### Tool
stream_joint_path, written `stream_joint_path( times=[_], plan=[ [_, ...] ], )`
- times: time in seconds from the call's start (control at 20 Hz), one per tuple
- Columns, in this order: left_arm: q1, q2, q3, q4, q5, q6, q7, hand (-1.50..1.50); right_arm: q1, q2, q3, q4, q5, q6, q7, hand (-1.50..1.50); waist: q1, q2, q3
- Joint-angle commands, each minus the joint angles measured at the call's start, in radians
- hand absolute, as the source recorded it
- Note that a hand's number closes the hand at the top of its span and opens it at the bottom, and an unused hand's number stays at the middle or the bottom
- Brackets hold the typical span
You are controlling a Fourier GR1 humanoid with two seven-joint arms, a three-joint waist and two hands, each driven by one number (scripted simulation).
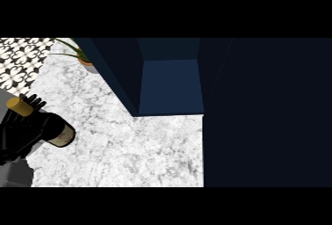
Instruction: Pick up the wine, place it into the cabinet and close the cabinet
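My left hand (pixel 18 132) sits at the nine o'clock edge of the view, its black fingers (pixel 32 102) curled round the wine bottle (pixel 55 128) so that much of the dark glass is hidden behind them. The bottle lies tilted in my grasp: its gold-capped neck (pixel 19 106) points up toward ten o'clock, and its wider body with the tan label (pixel 63 137) angles down toward four o'clock from the cap. The bottle looks to be held over the left part of the counter (pixel 130 145), a white marbled top that fills the middle and the six o'clock part of the view; whether its base touches the stone I cannot tell. A bit of my grey forearm (pixel 16 173) shows at about eight o'clock, below the hand. The cabinet (pixel 168 83) stands at twelve o'clock, dark blue, its inside showing as a lighter blue panel between darker side walls, well apart from the bottle. From about one o'clock round to five o'clock a large, very dark panel (pixel 266 114) covers the whole right side; I take it for the open cabinet door, though I cannot be sure. At eleven o'clock a small potted plant (pixel 81 56) with thin green leaves stands on the counter just beside the cabinet's left wall, and past the counter's edge at ten o'clock is a black-and-white patterned tile floor (pixel 23 61). My right hand does not show.
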State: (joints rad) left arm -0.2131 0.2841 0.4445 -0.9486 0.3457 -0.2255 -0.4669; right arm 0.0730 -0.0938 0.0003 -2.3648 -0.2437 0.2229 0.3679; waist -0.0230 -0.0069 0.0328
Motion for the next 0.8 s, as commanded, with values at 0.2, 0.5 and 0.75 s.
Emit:
stream_joint_path(
  times=[0.2, 0.5, 0.75],
  plan=[
    [0.044, -0.003, 0.047, 0.205, 0.031, -0.015, 0.034, 1.50, 0.025, 0.006, 0.015, -0.005, 0.026, 0.007, -0.016, -1.50, -0.006, 0.020, -0.037],
    [0.058, 0.000, 0.024, 0.223, -0.012, -0.031, -0.034, 1.50, 0.001, -0.004, -0.003, 0.011, 0.007, 0.004, 0.002, -1.50, 0.002, 0.022, -0.037],
    [0.144, -0.124, -0.067, 0.168, -0.052, -0.100, -0.139, 1.50, 0.016, -0.001, -0.013, -0.002, 0.013, -0.002, -0.002, -1.50, 0.016, 0.012, -0.035]
  ],
)
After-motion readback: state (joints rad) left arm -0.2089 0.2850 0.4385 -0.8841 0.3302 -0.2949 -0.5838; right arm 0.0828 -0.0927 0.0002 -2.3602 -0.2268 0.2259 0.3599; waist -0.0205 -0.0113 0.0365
